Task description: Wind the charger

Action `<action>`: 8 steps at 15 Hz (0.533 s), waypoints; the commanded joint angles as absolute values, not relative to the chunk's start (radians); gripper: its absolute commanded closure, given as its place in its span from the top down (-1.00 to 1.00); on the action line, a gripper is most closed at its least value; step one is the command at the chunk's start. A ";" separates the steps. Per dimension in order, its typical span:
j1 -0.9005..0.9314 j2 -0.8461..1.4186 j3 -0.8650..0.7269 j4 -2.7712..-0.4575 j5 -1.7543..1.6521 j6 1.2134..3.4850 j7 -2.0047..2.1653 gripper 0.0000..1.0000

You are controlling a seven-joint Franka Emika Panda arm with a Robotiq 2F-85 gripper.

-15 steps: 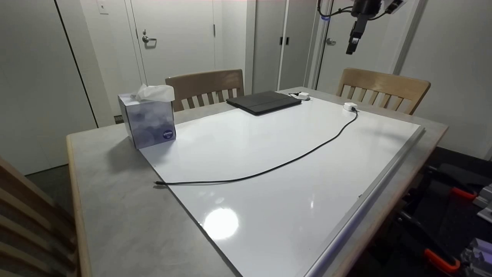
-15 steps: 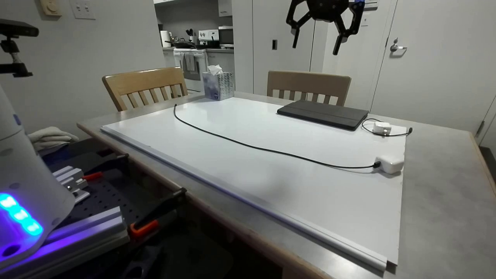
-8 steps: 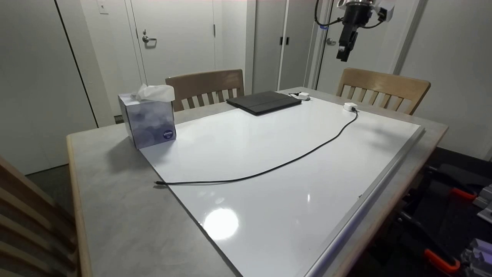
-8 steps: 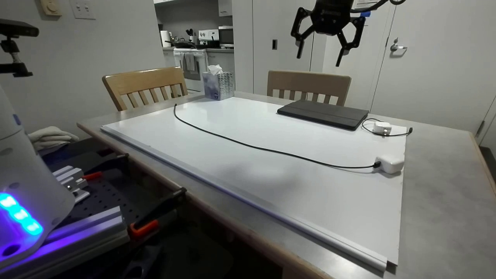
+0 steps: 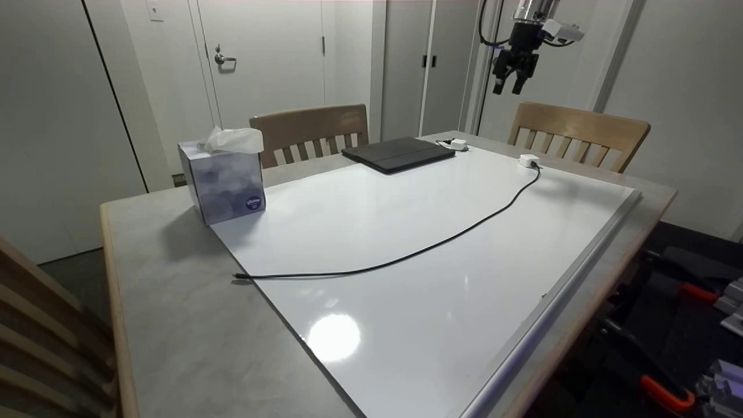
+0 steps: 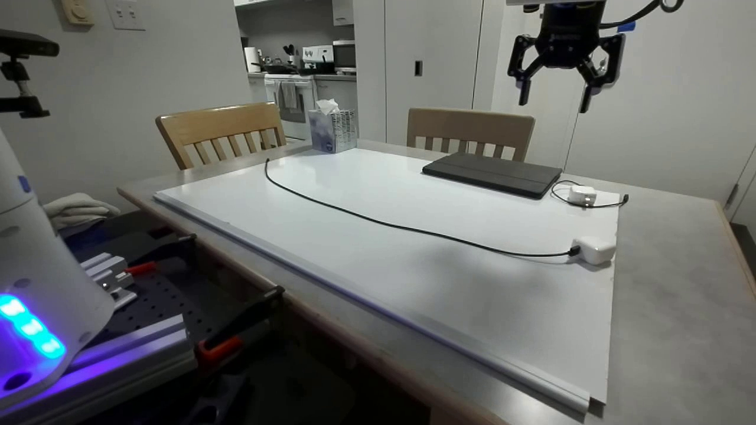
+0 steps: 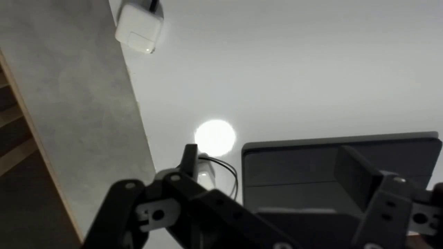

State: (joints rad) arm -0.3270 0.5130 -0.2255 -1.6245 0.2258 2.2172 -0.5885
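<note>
Charger (image 6: 390, 224) lying across whiteboard (image 6: 354, 254) | grey table (image 6: 679, 283), wooden chairs (image 6: 471, 123) | tool (image 6: 554, 105) spread wide, empty

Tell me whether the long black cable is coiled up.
No, in an exterior view the long black cable stretches in one loose, open curve across the white board.

The wrist view's top edge crops the charger's cable (image 7: 154, 5); the hand (image 7: 267, 149) partly hides the laptop (image 7: 294, 169).
</note>
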 commanded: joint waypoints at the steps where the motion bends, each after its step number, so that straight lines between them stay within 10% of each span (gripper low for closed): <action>1: -0.375 0.630 -0.223 -1.470 0.148 2.209 -0.417 1.00; 8: -0.437 0.673 -0.198 -1.437 0.107 2.193 -0.321 1.00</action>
